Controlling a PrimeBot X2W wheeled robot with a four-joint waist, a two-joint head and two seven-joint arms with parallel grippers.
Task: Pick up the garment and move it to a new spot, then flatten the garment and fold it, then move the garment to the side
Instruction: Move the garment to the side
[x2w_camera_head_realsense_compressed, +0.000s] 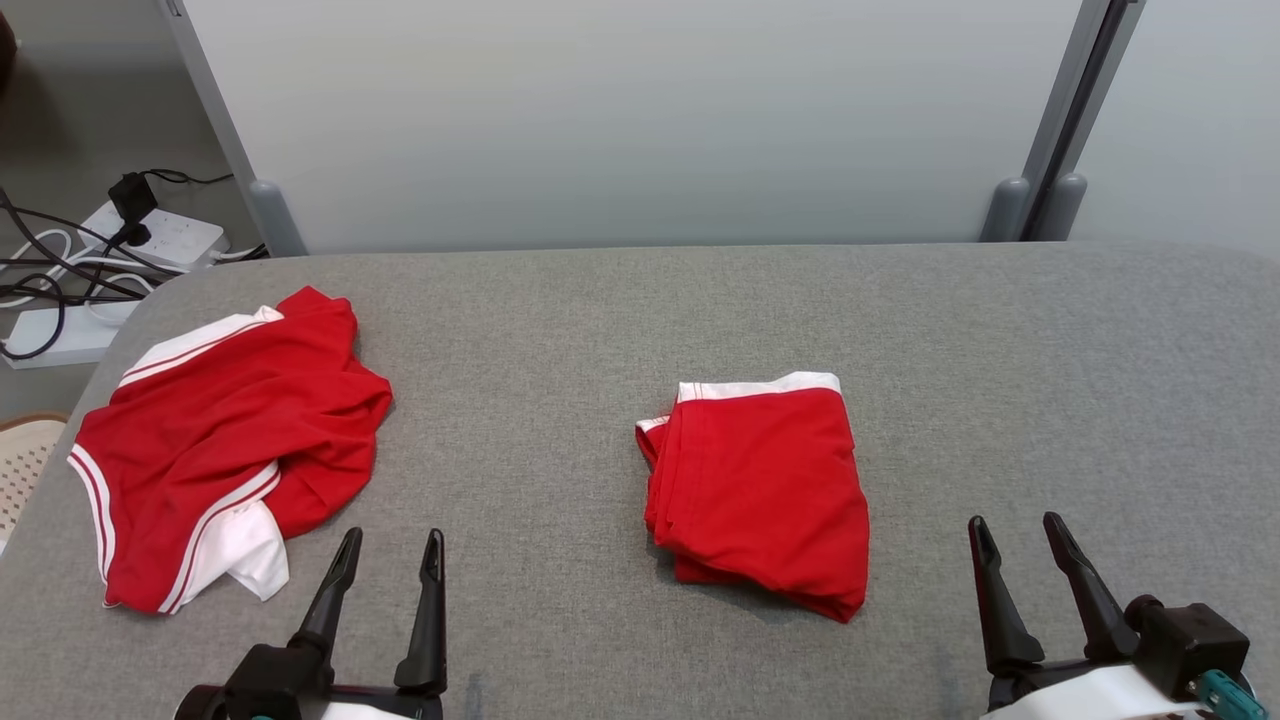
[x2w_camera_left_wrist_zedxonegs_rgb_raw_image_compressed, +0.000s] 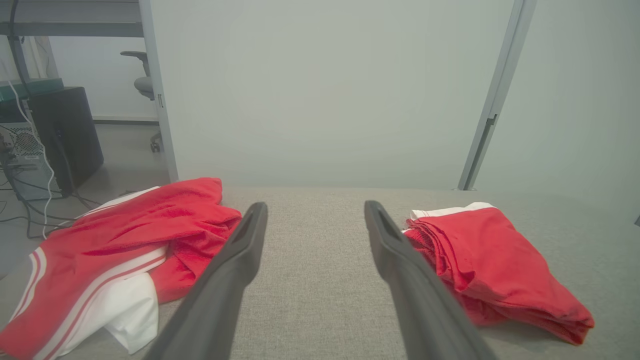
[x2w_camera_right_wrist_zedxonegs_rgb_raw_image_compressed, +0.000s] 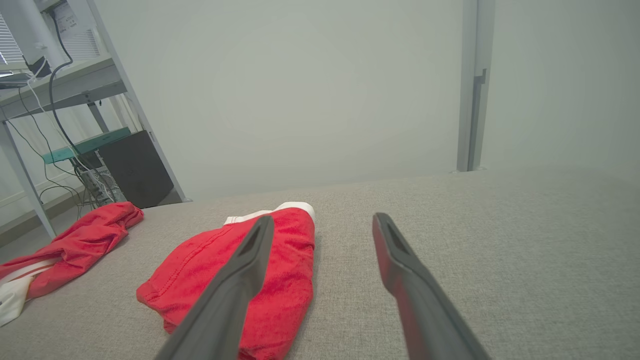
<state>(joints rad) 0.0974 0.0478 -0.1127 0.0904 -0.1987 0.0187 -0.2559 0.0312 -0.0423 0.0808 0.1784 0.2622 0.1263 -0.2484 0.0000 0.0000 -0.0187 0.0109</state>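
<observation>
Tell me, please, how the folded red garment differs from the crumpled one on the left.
The folded garment is a compact, squared stack; the crumpled garment lies wrinkled and spread wider. The folded garment shows white mainly as one band along its far edge; the crumpled garment shows white stripes and a white panel near its front. Both are red with white trim, on the grey table.

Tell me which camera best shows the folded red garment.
The head view: the folded red garment lies whole and unblocked, seen from above. The left wrist view shows it side-on, partly behind the left gripper's finger. In the right wrist view the right gripper's finger crosses it.
</observation>
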